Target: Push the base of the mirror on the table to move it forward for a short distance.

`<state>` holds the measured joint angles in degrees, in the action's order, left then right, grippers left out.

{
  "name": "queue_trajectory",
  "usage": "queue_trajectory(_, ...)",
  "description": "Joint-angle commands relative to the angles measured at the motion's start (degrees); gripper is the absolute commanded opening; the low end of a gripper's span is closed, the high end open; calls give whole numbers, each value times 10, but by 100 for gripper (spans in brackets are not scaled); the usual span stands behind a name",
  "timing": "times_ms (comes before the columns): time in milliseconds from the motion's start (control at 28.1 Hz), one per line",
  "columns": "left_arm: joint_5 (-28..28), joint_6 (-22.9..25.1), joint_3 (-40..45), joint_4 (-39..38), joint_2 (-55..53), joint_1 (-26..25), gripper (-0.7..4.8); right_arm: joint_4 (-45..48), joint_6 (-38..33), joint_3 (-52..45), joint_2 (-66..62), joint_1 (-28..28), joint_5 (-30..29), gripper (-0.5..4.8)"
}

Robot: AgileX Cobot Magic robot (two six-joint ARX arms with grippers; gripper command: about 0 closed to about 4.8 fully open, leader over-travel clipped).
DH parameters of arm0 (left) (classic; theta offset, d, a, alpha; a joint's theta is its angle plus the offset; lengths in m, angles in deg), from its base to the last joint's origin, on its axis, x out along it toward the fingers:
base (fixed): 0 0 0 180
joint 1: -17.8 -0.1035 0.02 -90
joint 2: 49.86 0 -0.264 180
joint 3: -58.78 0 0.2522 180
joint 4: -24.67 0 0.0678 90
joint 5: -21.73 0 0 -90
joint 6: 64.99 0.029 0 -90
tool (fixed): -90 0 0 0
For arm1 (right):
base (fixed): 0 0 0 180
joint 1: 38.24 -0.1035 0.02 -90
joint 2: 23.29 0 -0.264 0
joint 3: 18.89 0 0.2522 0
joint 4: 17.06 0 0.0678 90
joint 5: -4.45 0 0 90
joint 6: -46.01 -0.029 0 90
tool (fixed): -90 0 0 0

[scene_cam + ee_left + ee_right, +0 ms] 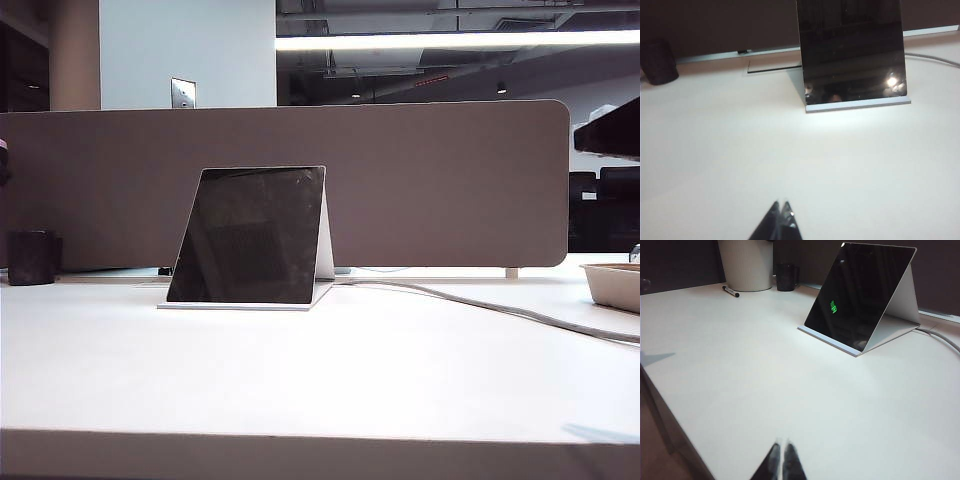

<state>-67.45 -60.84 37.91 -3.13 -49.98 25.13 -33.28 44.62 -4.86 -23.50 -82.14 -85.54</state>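
Mirror [247, 236] on surface [330, 380]: approach step, base [858, 104] untouched.
Left gripper [780, 206] and right gripper [780, 446] clenched, both well short of the mirror; next, a gripper must reach the base.

The mirror [248, 236] stands left of the frame's centre on the white table [330, 380], its dark glossy face leaning back on a white stand, with the thin white base [238, 305] lying flat along its bottom edge. Behind it runs a broad grey-brown divider panel [440, 180]; a dark cup [31, 257] sits at the far left. A grey cable [500, 308] trails from behind the mirror toward the right edge, below a beige tray [612, 284]; only the right hand is in the frame.
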Motion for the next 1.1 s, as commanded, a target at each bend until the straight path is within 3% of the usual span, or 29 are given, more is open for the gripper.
queue_trajectory(36, 0, -14, 4, 12, 0, 0, -2, 10, 1, 0, 0, 0, 0, 22)
queue_trajectory(249, 8, -17, 32, 64, 0, 0, -2, 10, 1, 0, 0, 0, 0, 22)
queue_trajectory(498, 7, -78, 67, 84, 0, 0, -2, 10, 1, 0, 0, 0, 0, 22)
queue_trajectory(1102, 3, -74, 67, 104, 0, 0, -2, 10, 1, 0, 0, 0, 0, 22)
